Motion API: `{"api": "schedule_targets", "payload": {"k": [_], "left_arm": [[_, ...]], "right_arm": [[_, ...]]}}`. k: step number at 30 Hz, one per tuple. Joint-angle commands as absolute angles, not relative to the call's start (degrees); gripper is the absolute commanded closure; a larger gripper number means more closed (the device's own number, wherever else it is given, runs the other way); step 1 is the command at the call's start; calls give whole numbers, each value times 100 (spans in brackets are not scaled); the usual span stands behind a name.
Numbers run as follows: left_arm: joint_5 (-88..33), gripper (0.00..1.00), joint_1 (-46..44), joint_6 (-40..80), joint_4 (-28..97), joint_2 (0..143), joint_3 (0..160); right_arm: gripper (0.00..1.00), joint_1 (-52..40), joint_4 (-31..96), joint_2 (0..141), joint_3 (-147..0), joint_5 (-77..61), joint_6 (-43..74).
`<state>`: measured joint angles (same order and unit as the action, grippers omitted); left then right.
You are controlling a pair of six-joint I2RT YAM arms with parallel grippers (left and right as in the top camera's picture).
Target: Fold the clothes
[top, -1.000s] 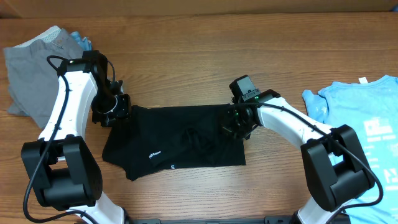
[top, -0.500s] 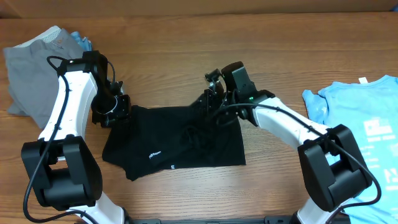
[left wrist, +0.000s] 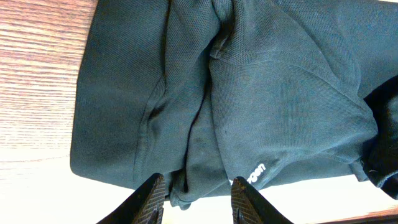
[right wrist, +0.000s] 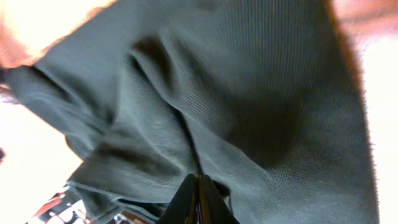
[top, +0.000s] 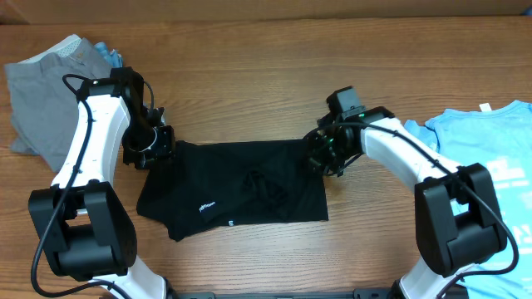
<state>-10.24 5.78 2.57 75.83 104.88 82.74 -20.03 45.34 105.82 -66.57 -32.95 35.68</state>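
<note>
Lying across the middle of the brown wooden table (top: 249,75), the black short-sleeved T-shirt (top: 233,191) is spread mostly flat. It has creases near its centre and a tiny white label (top: 230,222) near the lower hem.

Left gripper (top: 154,148) sits at the shirt's upper-left corner. In the wrist view its fingers (left wrist: 152,199) stand partly apart with dark cloth filling the gap. Only the tips show at the frame's bottom edge, so I cannot tell whether they pinch the cloth or merely straddle it.

Right gripper (top: 320,159) is at the upper-right corner. Its wrist view is blurred, but the tips (right wrist: 198,190) are pressed fully together. Folds of the shirt run straight into them, but no fabric appears held. From overhead the arm's own body hides the tips.

A crumpled grey garment (top: 41,95) lies at the far left, well apart from the shirt. A scrap of light blue (top: 108,54) peeks out behind it, too little to identify. The light-blue tee with white print (top: 486,166) lies at the right, cut off by the frame edge.
</note>
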Motion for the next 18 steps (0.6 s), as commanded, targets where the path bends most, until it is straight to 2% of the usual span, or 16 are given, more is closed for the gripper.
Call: {"api": "schedule_targets", "payload": {"k": [1, 6, 10, 15, 17, 18], "left_arm": [[-1015, 62, 598, 130, 7585, 10333, 8385], [-1015, 62, 598, 130, 7603, 10333, 8385], [-1015, 62, 598, 128, 7612, 10333, 8385], [-1015, 62, 598, 130, 7609, 10333, 8385], [-1013, 63, 598, 128, 7629, 10333, 8385], [-1015, 64, 598, 128, 7638, 10333, 8385]], "right_arm": [[96, -2213, 4289, 10606, -6346, -2965, 4075], [96, -2418, 3756, 10659, -5955, -2943, 4737], [96, -2519, 2976, 10659, -5881, -3546, 4567], [96, -2604, 362, 10659, -5883, -5599, 4121], [96, -2604, -1020, 10659, -5896, -6060, 4556], [96, -2591, -1295, 10656, -5900, -6060, 4827]]}}
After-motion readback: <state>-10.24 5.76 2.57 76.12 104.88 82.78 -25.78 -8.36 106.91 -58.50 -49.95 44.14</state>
